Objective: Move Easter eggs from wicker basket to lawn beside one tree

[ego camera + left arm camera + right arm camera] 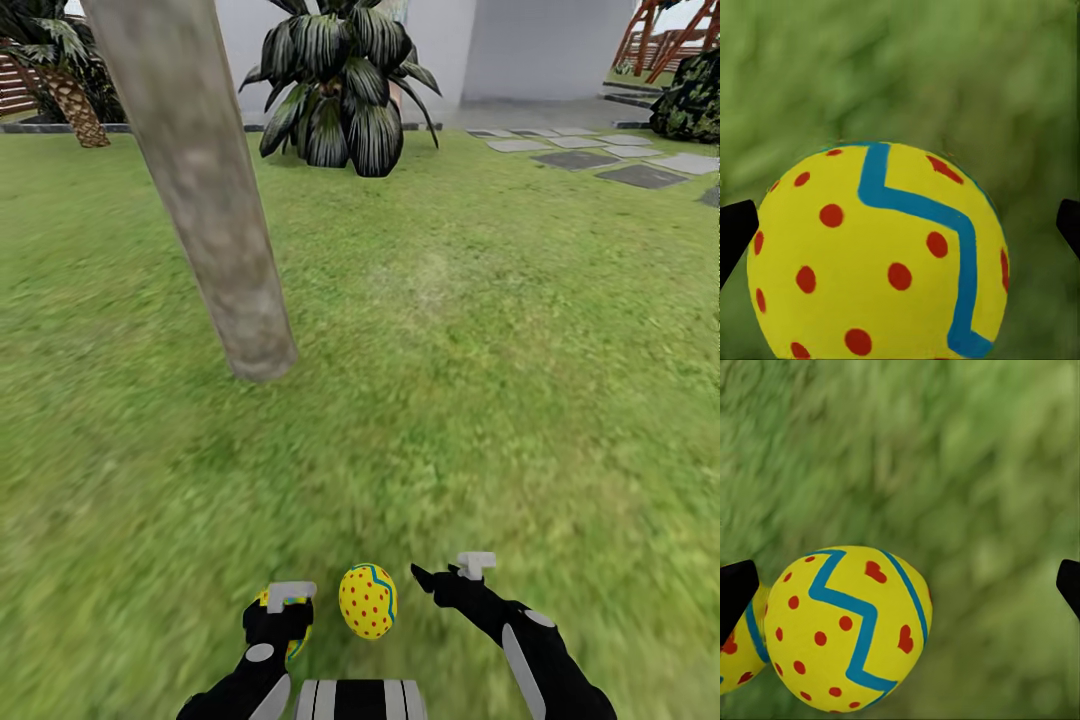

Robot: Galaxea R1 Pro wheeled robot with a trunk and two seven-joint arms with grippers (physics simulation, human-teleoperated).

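Yellow Easter egg with red dots and a blue-green zigzag band (pixel 368 601) sits low in the head view, between the two grippers, long axis roughly upright. It reads as lying on the bright green grass lawn (pixel 480 350), though whether it has fully settled cannot be told. A second yellow dotted egg (pixel 292 625) lies below the open black left gripper (pixel 284 612), mostly hidden behind its fingers; the left wrist view shows this egg (pixel 881 255) between the two black fingertips (pixel 733 232), which are spread wide, not closed on it.

The black right gripper (pixel 450 580) is spread wide and holds nothing. In the right wrist view the first egg (pixel 847 626) lies off toward one fingertip (pixel 733 589), not centred in the gap, with a sliver of the other egg (pixel 739 649) just beyond it (the one under the left gripper, judging by position).

Key relation: the first egg lies to the left of the right gripper, just beside it, so the right arm is a free arm near it.

The thick mottled grey-brown tree trunk (pixel 215 200) rises from the lawn ahead and to the left, apart from the eggs but near. Further back: a low dark green broad-leaved plant (pixel 345 85) and a grey stepping-stone path (pixel 600 155). No third egg or basket to report.
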